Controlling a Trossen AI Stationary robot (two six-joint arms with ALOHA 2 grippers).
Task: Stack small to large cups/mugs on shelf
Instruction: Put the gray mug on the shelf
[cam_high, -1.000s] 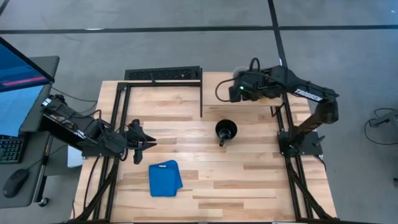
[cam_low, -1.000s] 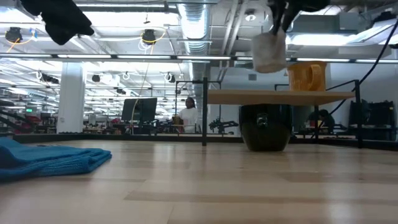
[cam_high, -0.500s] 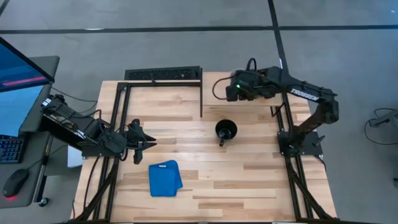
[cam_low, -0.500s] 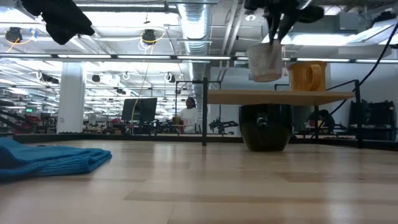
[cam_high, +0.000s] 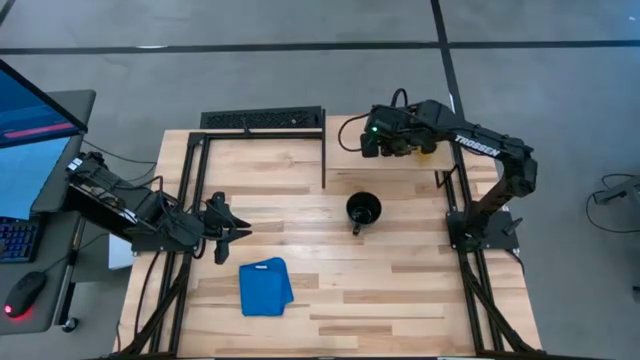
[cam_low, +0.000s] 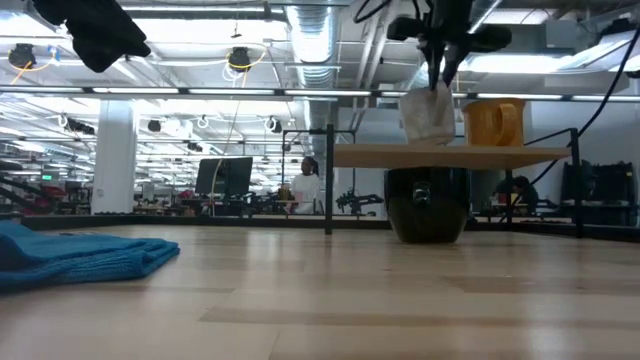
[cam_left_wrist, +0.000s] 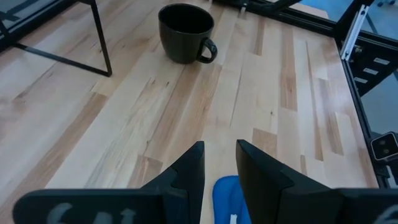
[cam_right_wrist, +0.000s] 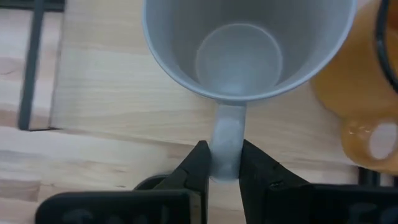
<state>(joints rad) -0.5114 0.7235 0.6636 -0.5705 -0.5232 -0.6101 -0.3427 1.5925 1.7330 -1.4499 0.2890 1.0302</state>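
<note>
Over the shelf (cam_low: 450, 155), near its front edge, the right gripper (cam_right_wrist: 222, 163) has its fingers pinched on the handle of the pale grey-white mug (cam_right_wrist: 245, 50) and holds it just above the board, mouth up and slightly tilted in the low view. The yellow mug (cam_low: 494, 122) already stands on the shelf just beside it, toward the right end. The black mug (cam_high: 363, 209) sits on the tabletop (cam_high: 400, 290) near the middle, below and in front of the shelf.

This looks to me like the placing step for the second mug. The next move calls for a short, level descent onto the board, then letting go of the handle and backing away. Whether the grey-white mug should go inside the yellow one or beside it I can't judge; they look alike in size.

Room is tight on the yellow mug's side, and the shelf's front edge is close under the handle, so a drift either way risks a knock or an overhang. Toward the shelf's left end the board is bare.

By the table's left edge the left gripper (cam_left_wrist: 219, 163) waits, its fingers a little apart and holding nothing, with the blue cloth (cam_high: 265, 286) near it.
</note>
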